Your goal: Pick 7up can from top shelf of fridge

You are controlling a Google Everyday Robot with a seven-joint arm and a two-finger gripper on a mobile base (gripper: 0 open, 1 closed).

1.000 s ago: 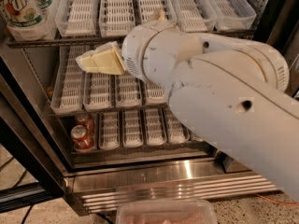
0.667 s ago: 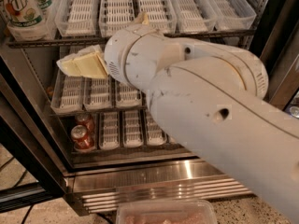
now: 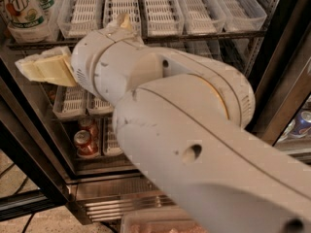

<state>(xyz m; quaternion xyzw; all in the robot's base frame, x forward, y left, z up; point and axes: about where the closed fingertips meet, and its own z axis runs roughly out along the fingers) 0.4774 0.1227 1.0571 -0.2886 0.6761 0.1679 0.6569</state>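
Hovering just below the 7up can (image 3: 20, 6) is the tool (image 3: 43, 69) — spread open.

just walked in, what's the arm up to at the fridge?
The robot's arm is reaching towards the left side of the open fridge. The 7up can stands at the front left of the top shelf, with a second one just behind it. The gripper sits just below the can and the shelf's front edge, not touching the can. The pick is not yet done. Red cans sit on the lowest rack.
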